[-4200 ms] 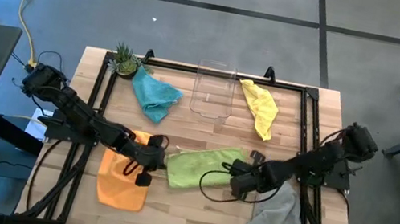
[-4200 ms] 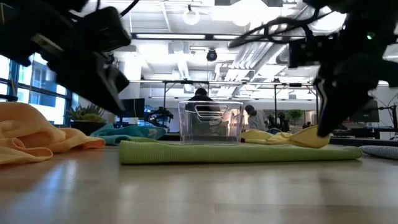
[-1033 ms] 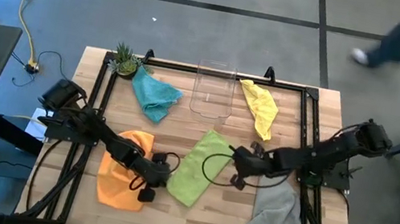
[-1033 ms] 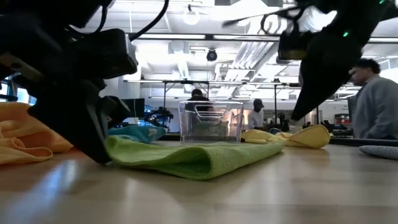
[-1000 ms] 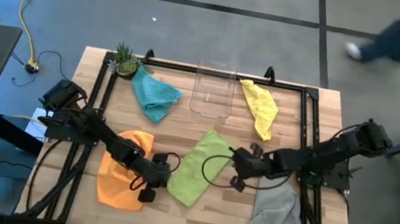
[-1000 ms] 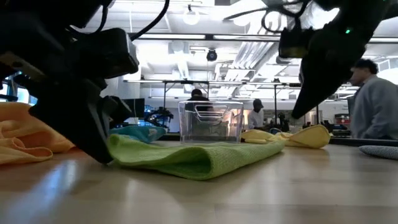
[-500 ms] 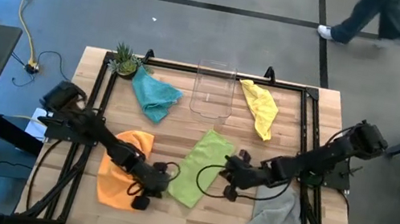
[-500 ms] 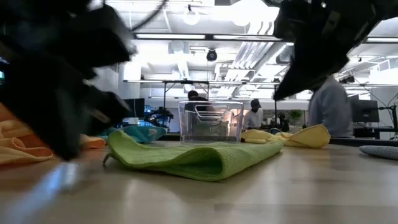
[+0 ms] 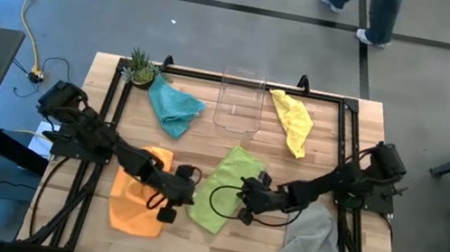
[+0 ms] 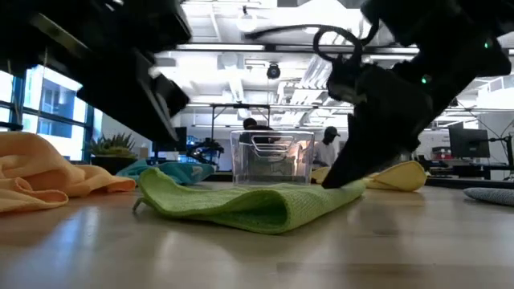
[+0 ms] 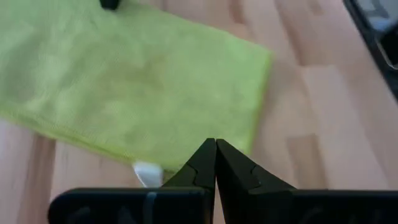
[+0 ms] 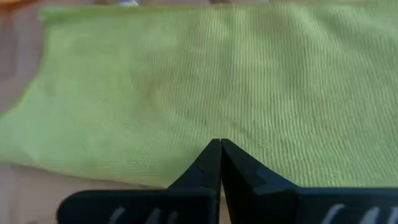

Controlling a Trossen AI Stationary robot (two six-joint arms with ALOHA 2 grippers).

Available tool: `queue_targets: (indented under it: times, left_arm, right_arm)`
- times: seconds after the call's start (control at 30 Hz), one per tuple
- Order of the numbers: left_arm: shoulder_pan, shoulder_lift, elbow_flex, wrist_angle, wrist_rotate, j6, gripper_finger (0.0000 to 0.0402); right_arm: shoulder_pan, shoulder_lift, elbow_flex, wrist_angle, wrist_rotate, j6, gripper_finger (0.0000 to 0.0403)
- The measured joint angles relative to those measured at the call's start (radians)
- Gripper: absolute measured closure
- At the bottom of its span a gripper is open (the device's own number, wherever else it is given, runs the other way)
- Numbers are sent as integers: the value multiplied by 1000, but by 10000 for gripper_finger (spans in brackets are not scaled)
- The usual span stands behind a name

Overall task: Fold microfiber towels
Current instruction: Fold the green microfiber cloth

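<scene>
High view: we see the lime green towel (image 9: pixel 226 187) lying folded at the middle of the wooden table (image 9: pixel 215 239), the left gripper (image 9: pixel 180 191) at its left edge and the right gripper (image 9: pixel 244 200) at its right edge. Both sets of fingers are pressed together, grasping nothing (each wrist camera shows the tips meeting over green cloth). Around it lie the orange towel (image 9: pixel 135 201), teal towel (image 9: pixel 173 105), yellow towel (image 9: pixel 292 119) and grey towel (image 9: pixel 308 241).
</scene>
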Motion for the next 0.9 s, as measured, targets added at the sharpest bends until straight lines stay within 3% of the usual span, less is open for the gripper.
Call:
queue_targets:
  times: [0.27,0.47,0.7,0.9]
  left_arm:
    - [46,87,0,49,58,34,402]
    - [40,115,-5,69,77,33,402]
    - [33,219,-1,243,108,1,402]
    - [10,267,-1,356,122,-35,402]
  right_arm:
    - [14,-21,3,-128,-77,28,400]
    - [19,-120,0,-271,-106,19,400]
    - [15,-272,1,-345,-74,25,400]
    - [-21,-325,0,-568,31,127,400]
